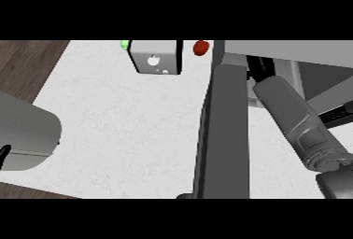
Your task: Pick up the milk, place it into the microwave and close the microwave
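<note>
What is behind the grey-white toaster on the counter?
Behind the grey-white toaster, a green thing peeks out at its left and a red thing at its right. The toaster covers the rest.

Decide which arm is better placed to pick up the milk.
Probably the right. The milk isn't in view on the counter left of the open microwave door, so it likely stands hidden behind that door, the same side as the right forearm.

A white, faintly marbled stone counter (124, 126) fills the middle, with dark wood flooring (24, 60) beyond its left edge. At its far edge stands a grey-white, box-shaped toaster, with a small red rounded object (201, 47) just to its right and a green one (125, 45) at its left. The grey microwave (276, 51) stands at the right with its dark grey door (224, 135) swung out over the counter.
</note>
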